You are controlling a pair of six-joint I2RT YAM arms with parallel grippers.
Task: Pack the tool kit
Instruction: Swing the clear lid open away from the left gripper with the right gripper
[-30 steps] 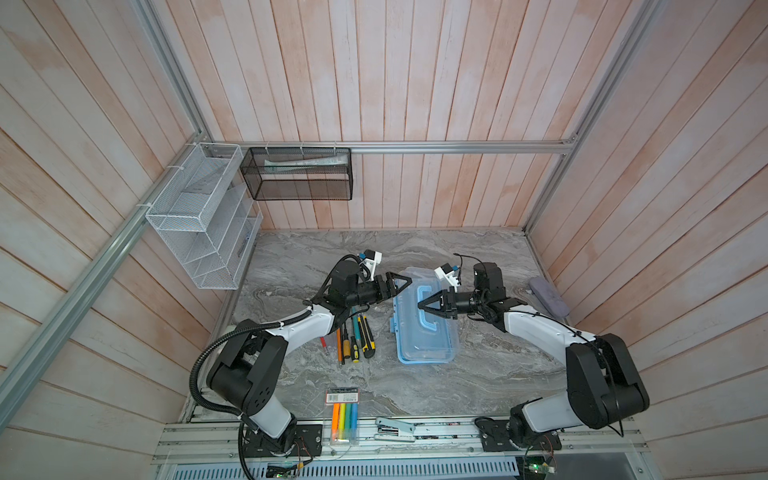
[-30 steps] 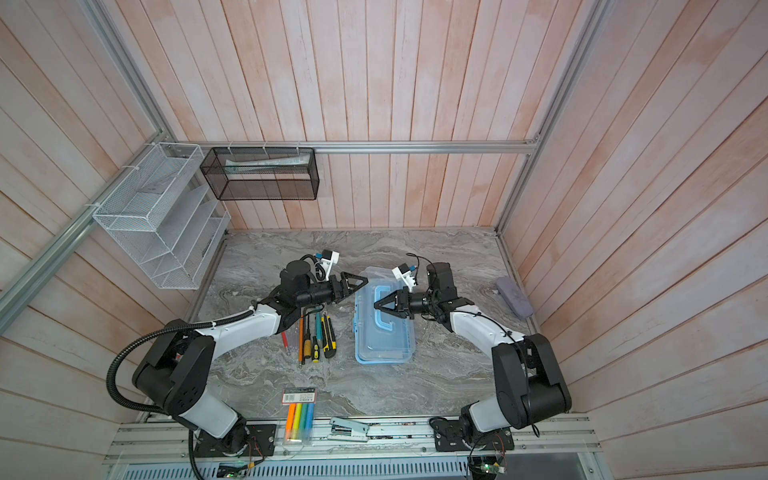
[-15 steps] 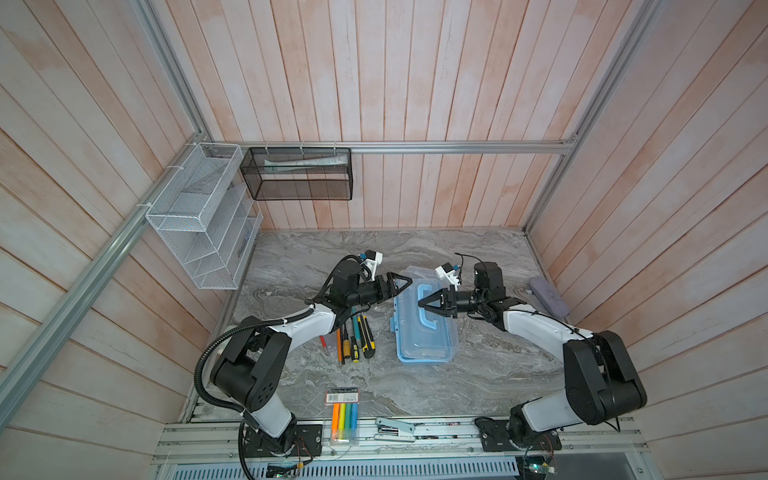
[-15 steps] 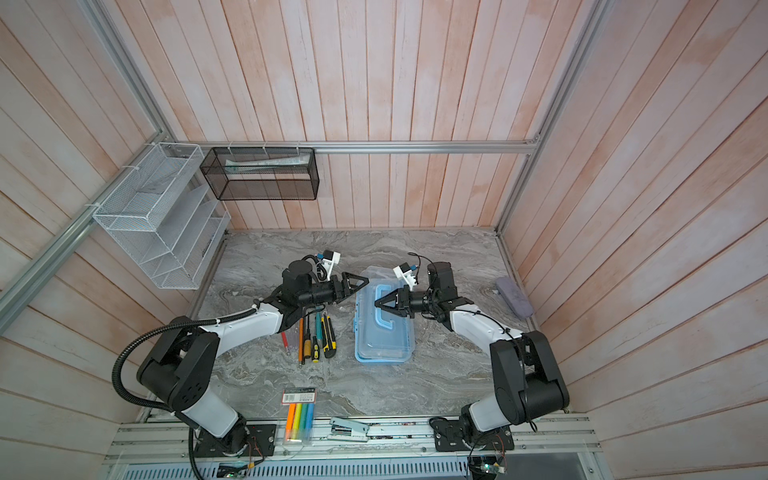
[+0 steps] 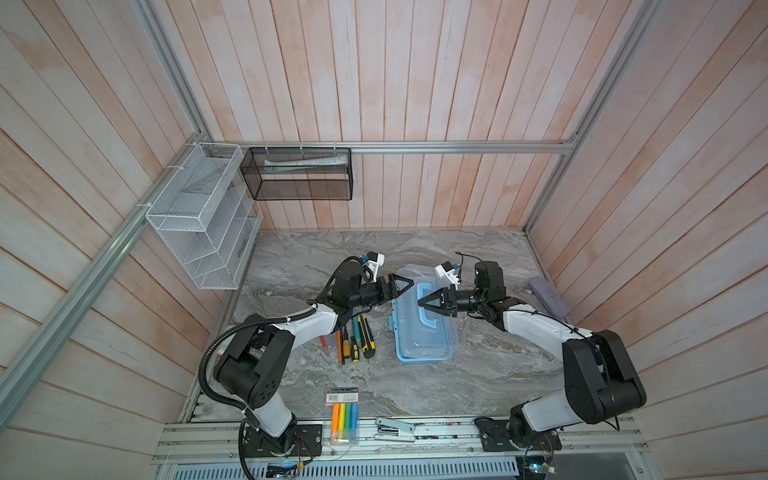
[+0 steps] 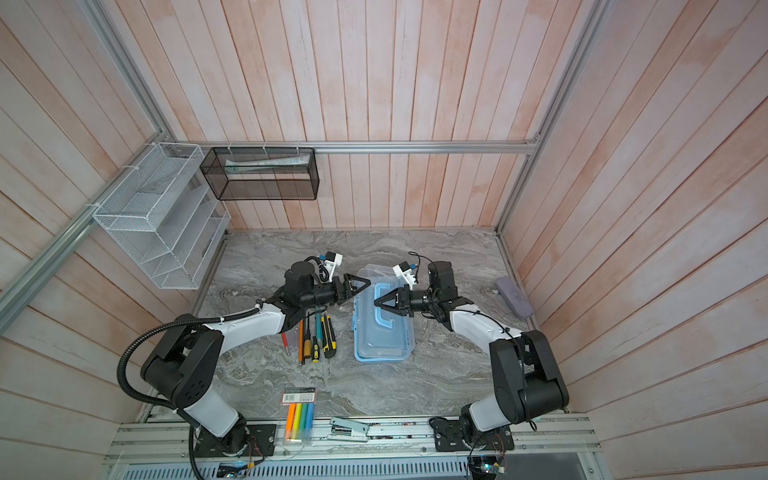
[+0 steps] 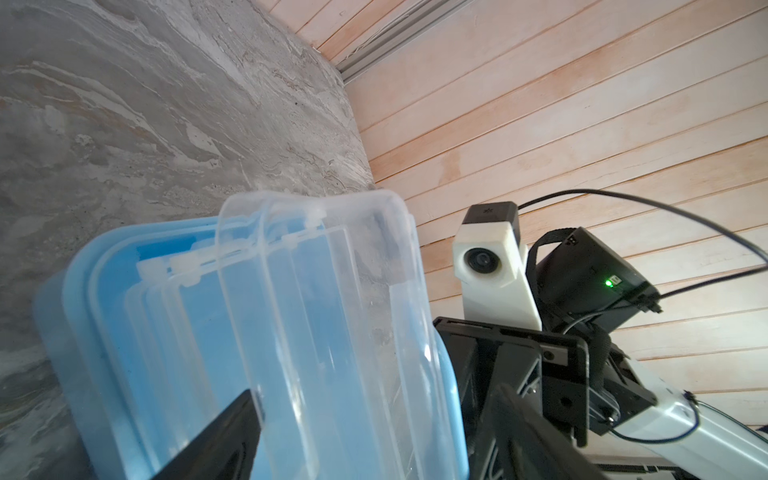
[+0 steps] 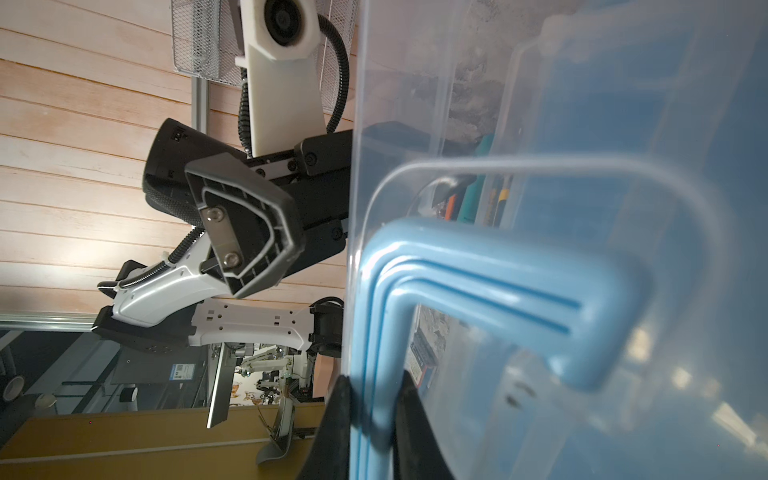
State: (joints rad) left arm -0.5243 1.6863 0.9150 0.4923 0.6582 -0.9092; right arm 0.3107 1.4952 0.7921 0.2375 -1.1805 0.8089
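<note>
At the centre of a top view, on the grey marbled table (image 5: 415, 390), a light blue plastic tool kit (image 5: 424, 343) with a clear lid (image 5: 411, 276) and a blue handle (image 8: 478, 266), long side running up and down the frame. Lid tipped up off the box, plainest in the left wrist view. Right gripper (image 5: 421, 302), reaching in from the right of the frame, pressed together and pinching the lid at the handle. Left gripper (image 5: 405, 286), at the kit's upper-left edge, spread wide, the raised lid's rim between its fingers (image 7: 220, 440), no contact visible. Just left of the kit, a row of screwdrivers (image 5: 351, 338) and a yellow-and-black utility knife (image 5: 368, 340), side by side on the table. Lower centre, at the front rail: a flat clear pack of coloured markers (image 5: 344, 417), a grey metal stapler (image 5: 395, 428) just beside it. Far right, by the wall, a grey-lilac oblong case (image 5: 548, 297). Upper left, on the walls: a white wire rack (image 5: 199, 220) and a black mesh basket (image 5: 299, 178).
</note>
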